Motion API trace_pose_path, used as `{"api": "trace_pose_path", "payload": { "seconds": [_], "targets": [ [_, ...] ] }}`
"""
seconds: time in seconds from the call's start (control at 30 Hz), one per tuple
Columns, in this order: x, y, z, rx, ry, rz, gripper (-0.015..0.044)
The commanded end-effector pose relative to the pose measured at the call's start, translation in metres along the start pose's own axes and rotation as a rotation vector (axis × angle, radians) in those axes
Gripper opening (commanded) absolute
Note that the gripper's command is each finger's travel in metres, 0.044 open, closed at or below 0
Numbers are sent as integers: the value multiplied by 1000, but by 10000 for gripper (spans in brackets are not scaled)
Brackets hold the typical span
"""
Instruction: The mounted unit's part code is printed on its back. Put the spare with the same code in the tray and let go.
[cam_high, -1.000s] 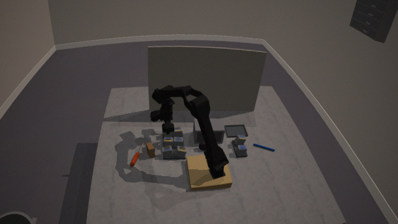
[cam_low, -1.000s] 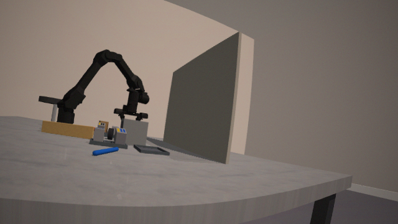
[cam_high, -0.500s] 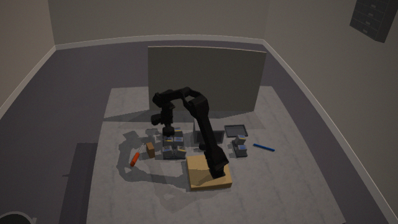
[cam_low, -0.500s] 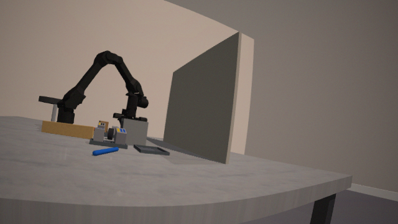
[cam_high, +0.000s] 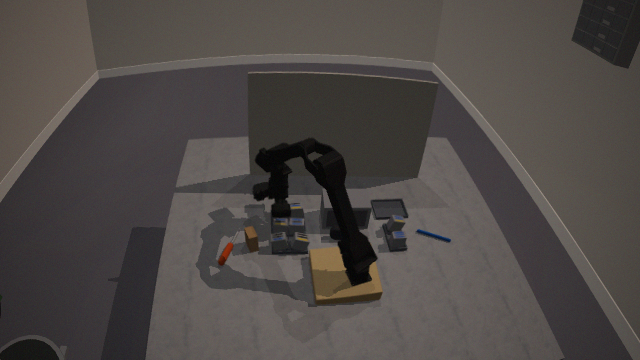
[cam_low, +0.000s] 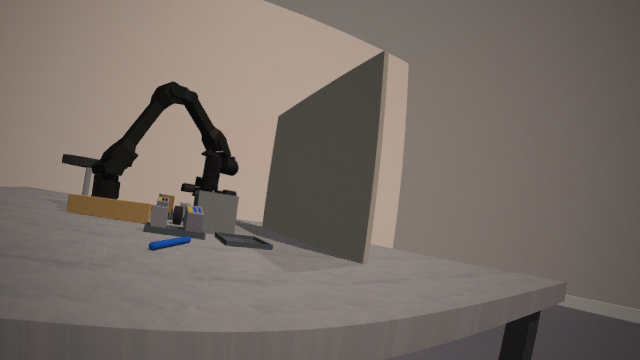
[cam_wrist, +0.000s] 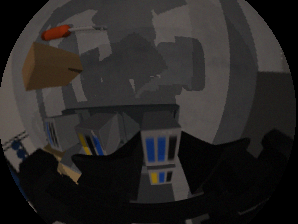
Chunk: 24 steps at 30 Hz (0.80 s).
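Several grey spares (cam_high: 288, 233) with blue and yellow labels stand in a block left of the arm. My gripper (cam_high: 280, 209) (cam_low: 207, 189) (cam_wrist: 157, 131) is down on the block's back left corner, and its fingers are closed on the sides of one spare (cam_wrist: 160, 152) with a blue label above a yellow one. That spare still rests among the others. The mounted unit (cam_high: 396, 232) (cam_low: 177, 216) sits on its base to the right. The dark, flat tray (cam_high: 389, 201) (cam_low: 243, 245) lies just behind it and holds nothing.
A brown block (cam_high: 251, 238) (cam_wrist: 49, 66) and an orange screwdriver (cam_high: 226, 253) (cam_wrist: 56, 32) lie left of the spares. A blue pen (cam_high: 433, 235) (cam_low: 170, 243) lies right of the unit. A grey box (cam_low: 216, 212) and a tall panel (cam_high: 340, 120) (cam_low: 325, 165) stand behind.
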<state>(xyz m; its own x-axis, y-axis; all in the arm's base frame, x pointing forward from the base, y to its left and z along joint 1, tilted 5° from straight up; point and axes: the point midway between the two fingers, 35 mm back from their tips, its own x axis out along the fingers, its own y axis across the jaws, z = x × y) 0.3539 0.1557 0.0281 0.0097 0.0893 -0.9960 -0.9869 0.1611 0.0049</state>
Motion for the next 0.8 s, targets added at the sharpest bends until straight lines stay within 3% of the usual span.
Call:
{"api": "trace_pose_path", "payload": {
  "seconds": [0.0,0.17,0.47,0.77],
  "targets": [
    [0,0,0,0,0,0,109],
    [0,0,0,0,0,0,0],
    [-4,0,0,0,0,0,0],
    [-63,-2,1,4,-2,-1,0]
  ]
}}
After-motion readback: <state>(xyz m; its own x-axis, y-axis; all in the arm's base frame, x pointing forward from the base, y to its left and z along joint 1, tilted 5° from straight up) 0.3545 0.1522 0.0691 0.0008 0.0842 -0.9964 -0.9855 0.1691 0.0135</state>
